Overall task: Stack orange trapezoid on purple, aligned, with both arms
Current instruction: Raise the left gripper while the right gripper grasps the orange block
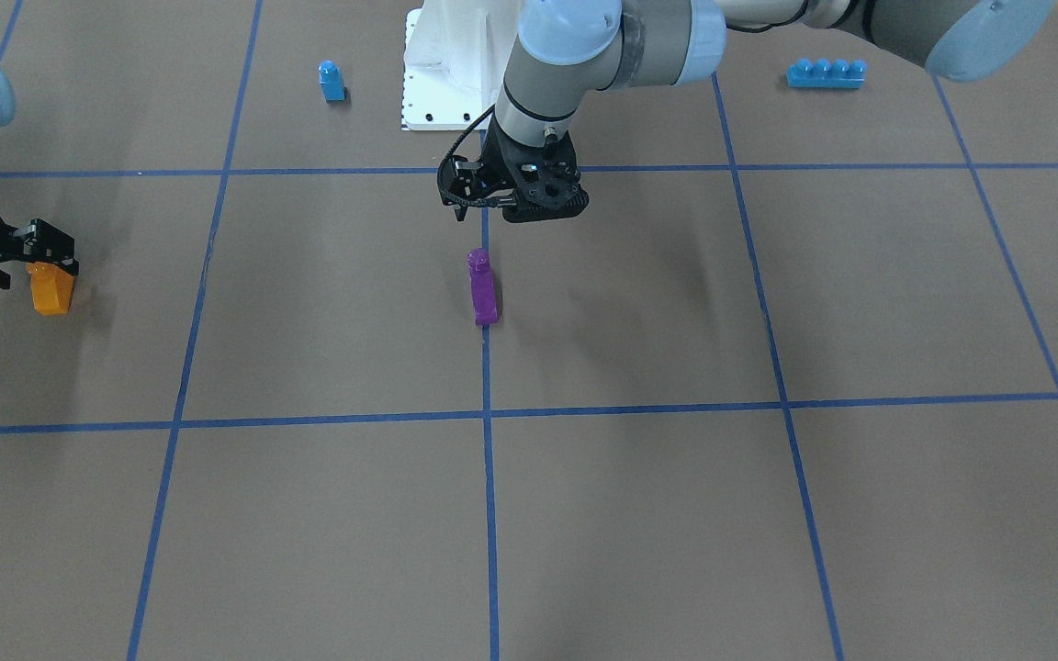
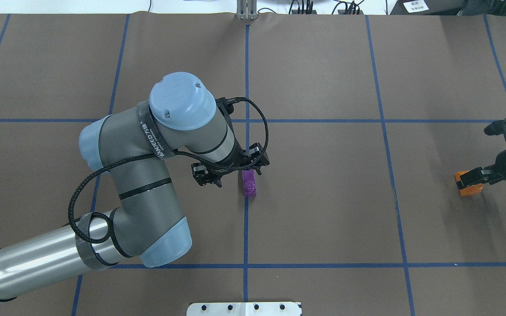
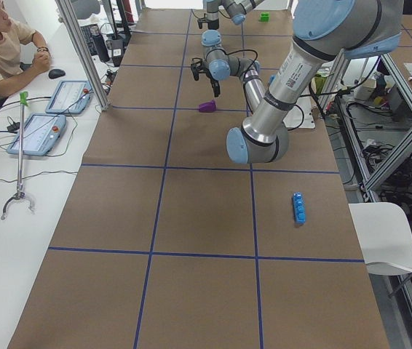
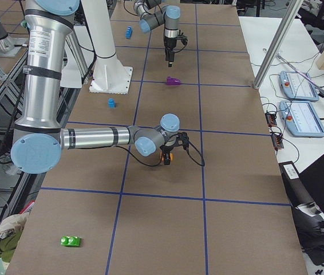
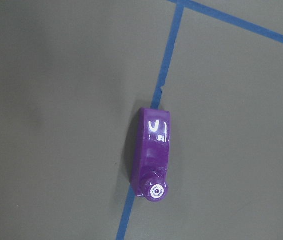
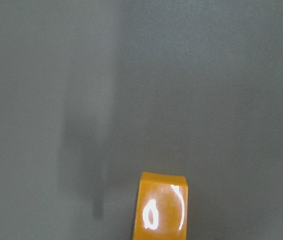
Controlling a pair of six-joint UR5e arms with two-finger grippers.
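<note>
The purple block (image 1: 483, 289) lies on its side on the centre blue tape line, stud toward the robot; it also shows in the overhead view (image 2: 249, 183) and the left wrist view (image 5: 153, 155). My left gripper (image 1: 511, 207) hovers just behind and above it, jaws apart and empty, and shows in the overhead view (image 2: 231, 171). My right gripper (image 1: 47, 252) is far off to the side, open at the top of the orange trapezoid (image 1: 51, 289), low over the table. The orange trapezoid also shows in the overhead view (image 2: 468, 185) and at the bottom edge of the right wrist view (image 6: 161, 207).
A small blue single-stud block (image 1: 332, 81) and a long blue four-stud brick (image 1: 826, 72) stand near the white robot base (image 1: 442, 83). A green block (image 4: 70, 241) lies at the table's right end. An operator (image 3: 2, 51) sits beside the table.
</note>
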